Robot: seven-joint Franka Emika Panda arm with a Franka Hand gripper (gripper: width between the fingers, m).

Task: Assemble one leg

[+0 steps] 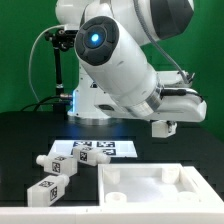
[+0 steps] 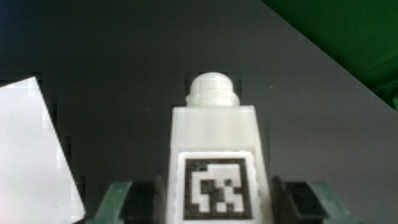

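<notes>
My gripper is shut on one leg and holds it above the dark table at the exterior view's right. In the wrist view the leg is a white square peg with a black-and-white tag, and its narrower round end points away from the camera. It sits between my two green fingers, with the gripper closed around its square body. Three more legs lie on the table at the exterior view's left: one, one and one.
The large flat white panel with a raised rim lies at the front of the table, and its edge shows in the wrist view. The marker board lies behind the loose legs. The arm's base stands at the back.
</notes>
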